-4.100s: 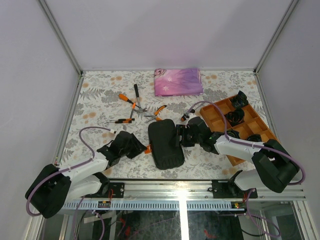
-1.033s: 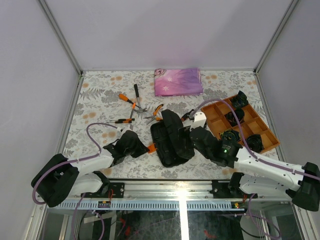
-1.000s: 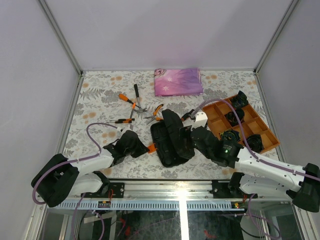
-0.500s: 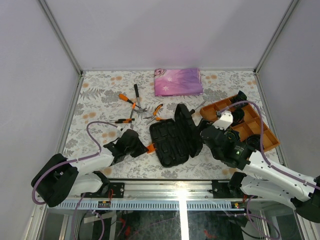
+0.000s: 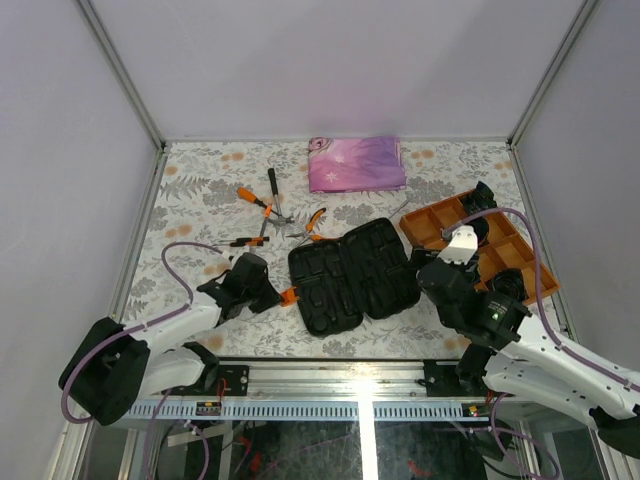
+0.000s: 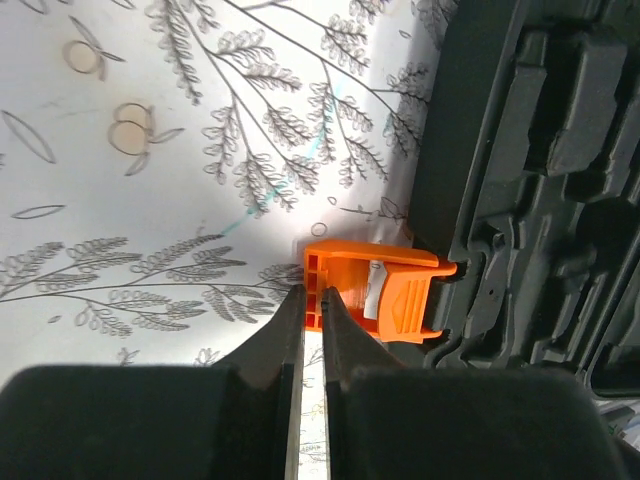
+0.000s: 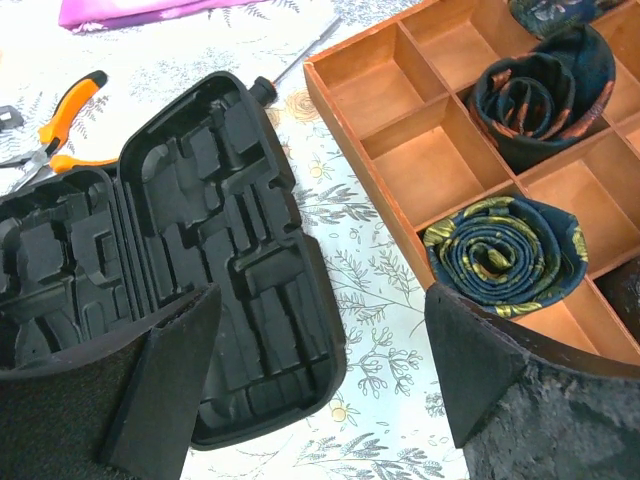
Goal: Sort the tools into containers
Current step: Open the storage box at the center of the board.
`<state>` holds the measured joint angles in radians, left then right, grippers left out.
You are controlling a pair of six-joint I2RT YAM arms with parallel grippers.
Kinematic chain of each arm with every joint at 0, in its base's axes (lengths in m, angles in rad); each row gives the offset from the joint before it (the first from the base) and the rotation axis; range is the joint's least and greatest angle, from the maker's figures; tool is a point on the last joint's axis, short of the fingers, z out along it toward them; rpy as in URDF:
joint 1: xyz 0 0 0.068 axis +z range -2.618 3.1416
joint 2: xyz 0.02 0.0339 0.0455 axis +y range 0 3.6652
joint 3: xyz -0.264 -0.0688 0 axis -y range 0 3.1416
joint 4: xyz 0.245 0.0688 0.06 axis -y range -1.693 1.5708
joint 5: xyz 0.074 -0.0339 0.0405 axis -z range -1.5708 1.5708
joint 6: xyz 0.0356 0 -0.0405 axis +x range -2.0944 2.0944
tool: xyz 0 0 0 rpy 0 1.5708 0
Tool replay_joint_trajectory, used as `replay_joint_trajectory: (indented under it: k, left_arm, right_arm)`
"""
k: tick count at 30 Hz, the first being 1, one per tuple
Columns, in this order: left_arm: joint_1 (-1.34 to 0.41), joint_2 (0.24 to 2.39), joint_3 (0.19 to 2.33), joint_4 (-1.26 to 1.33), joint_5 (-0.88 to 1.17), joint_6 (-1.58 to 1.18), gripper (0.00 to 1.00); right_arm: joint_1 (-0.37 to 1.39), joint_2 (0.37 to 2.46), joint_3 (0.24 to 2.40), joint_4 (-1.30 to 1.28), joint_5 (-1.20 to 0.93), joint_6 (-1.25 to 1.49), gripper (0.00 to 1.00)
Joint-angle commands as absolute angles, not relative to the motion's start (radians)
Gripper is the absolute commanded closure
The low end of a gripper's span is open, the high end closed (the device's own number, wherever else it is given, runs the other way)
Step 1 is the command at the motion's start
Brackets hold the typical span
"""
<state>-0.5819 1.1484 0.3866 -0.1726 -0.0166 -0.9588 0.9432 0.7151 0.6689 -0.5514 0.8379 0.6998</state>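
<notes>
The black tool case [image 5: 352,278] lies opened flat mid-scene, moulded slots facing up. At its 3 o'clock the right gripper [image 7: 322,300] hangs with jaws wide, holding nothing. At 9 o'clock the left gripper [image 6: 312,300] is pinched narrow, tips touching the orange latch [image 6: 385,290]. Loose tools [image 5: 272,195] lie at 11 o'clock.

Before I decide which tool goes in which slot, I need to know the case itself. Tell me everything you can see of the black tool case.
The black tool case looks like hard plastic. It lies fully open, both halves flat on the flowered table with their insides up, joined by a hinge down the middle. Its moulded slots are all empty. An orange latch sticks out from the outer edge of the left half, and the left tool is shut on that latch's rim.
</notes>
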Motion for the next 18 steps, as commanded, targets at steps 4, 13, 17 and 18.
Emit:
replay_joint_trajectory:
  k: [4,13,17,18]
  left_arm:
    - [-0.520,1.112,0.401,-0.315,-0.011,-0.900,0.88]
    - [-0.508,1.005,0.473,-0.422,-0.040,-0.888,0.69]
    - [-0.508,0.957,0.504,-0.447,-0.037,-0.876,0.66]
    - [-0.508,0.949,0.509,-0.453,-0.036,-0.874,0.65]
  right_arm:
    - [0.943,0.771,0.682,-0.448,0.748,0.588,0.11]
    - [0.944,0.984,0.734,-0.337,0.463,0.501,0.07]
    - [0.944,1.067,0.739,-0.263,0.369,0.501,0.07]
    - [0.944,1.086,0.743,-0.251,0.360,0.506,0.06]
